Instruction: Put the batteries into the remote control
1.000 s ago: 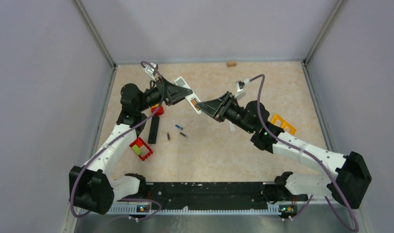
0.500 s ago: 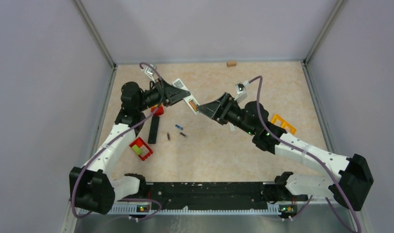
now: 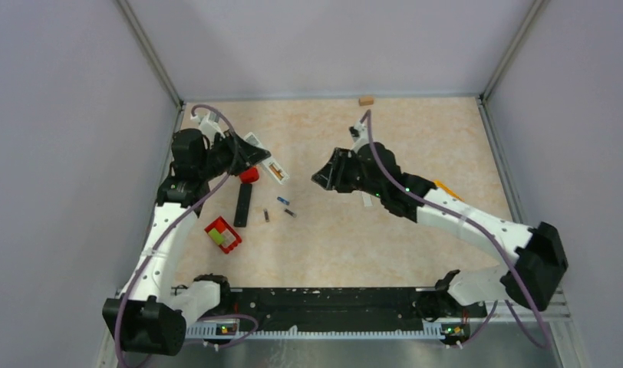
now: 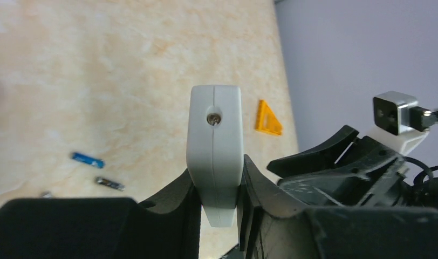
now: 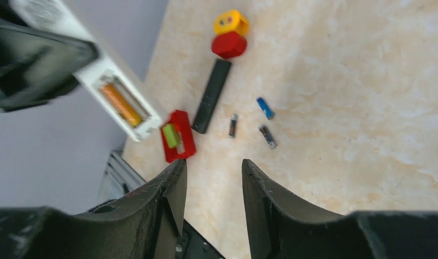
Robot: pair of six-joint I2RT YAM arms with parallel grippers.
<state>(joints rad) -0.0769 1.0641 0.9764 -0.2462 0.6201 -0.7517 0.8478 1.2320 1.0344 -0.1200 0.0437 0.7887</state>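
White plastic remote control [image 5: 106, 81], pinched by left fingers [image 4: 176, 197], holds one orange battery [image 5: 120, 104]; right fingers [image 5: 265, 199] gape empty; blue battery [image 5: 265, 107] and two dark batteries [image 5: 233, 125] lie unloaded on worktop [image 5: 368, 81].

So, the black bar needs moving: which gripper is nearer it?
Left. The left gripper, holding the remote, is just beyond the black bar; the right gripper sits farther off rightward.

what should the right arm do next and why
Probably lower the right end effector onto the blue battery lying on the table. Its jaws stand apart and empty. The left end effector grips the white remote, which shows one orange battery inside and seemingly room left beside it.
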